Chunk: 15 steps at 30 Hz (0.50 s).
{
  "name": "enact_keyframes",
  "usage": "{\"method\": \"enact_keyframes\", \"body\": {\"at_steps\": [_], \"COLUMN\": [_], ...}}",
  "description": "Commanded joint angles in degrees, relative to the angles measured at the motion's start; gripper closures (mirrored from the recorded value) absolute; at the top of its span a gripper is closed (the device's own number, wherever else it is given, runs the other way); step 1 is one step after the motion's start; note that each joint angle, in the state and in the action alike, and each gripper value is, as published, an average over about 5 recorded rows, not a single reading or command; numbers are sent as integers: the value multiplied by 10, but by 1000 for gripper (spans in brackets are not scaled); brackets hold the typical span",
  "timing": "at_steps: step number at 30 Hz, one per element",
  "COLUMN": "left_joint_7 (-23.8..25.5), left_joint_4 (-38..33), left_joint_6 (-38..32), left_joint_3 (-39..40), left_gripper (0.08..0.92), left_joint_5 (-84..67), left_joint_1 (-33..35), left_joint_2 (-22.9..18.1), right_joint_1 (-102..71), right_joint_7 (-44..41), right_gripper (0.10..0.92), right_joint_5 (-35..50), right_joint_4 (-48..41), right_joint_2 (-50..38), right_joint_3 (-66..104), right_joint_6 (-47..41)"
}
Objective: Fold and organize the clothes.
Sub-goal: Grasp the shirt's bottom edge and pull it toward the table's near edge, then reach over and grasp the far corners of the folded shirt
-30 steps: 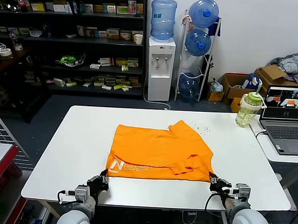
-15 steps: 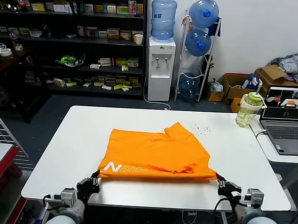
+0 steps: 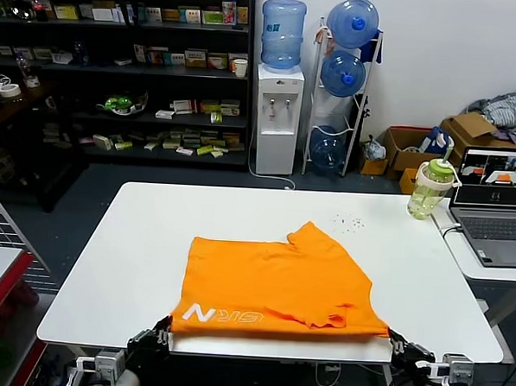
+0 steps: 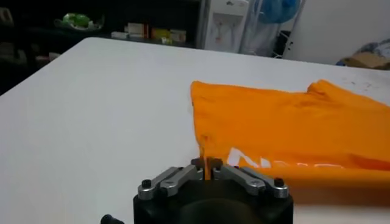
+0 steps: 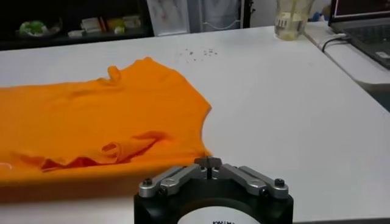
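Observation:
The orange T-shirt (image 3: 275,276) lies folded on the white table (image 3: 107,263). Its near edge, with white lettering (image 3: 221,315), sits at the table's front edge. My left gripper (image 3: 160,333) is above the table at the shirt's near left corner. In the left wrist view it (image 4: 209,165) is shut on a strip of the orange T-shirt (image 4: 286,128). My right gripper (image 3: 395,342) is at the near right corner. In the right wrist view it (image 5: 209,163) is shut, with the tip of the orange T-shirt (image 5: 122,115) at its fingertips.
A green-lidded bottle (image 3: 431,189) stands at the table's far right corner. An open laptop (image 3: 500,206) sits on a side table to the right. Shelves, a water dispenser and water jugs stand behind. Small crumbs (image 3: 352,221) lie beyond the shirt.
Both grippers have pulled back toward me and neared the table's front edge, dragging the shirt's near edge forward. The shirt now lies flatter and closer to the front.

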Motion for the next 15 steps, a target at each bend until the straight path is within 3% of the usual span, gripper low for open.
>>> {"method": "enact_keyframes", "body": {"at_steps": [1, 8, 15], "left_joint_7": [0, 0, 26], "left_joint_4": [-18, -21, 66], "left_joint_6": [12, 13, -1], "left_joint_3": [-5, -27, -3], "left_gripper": [706, 498, 299], "left_joint_5": [-7, -15, -48], "left_joint_1": [22, -38, -198], "left_joint_2": [5, 12, 19], "right_joint_1": [-4, 115, 394], "right_joint_7": [0, -5, 17], "right_gripper": [724, 525, 317], "right_joint_5": [-22, -18, -6], "right_joint_4": [21, 10, -153], "right_joint_2": [-4, -29, -12], "right_joint_3": [4, -33, -155], "right_joint_6": [-9, -3, 33]}}
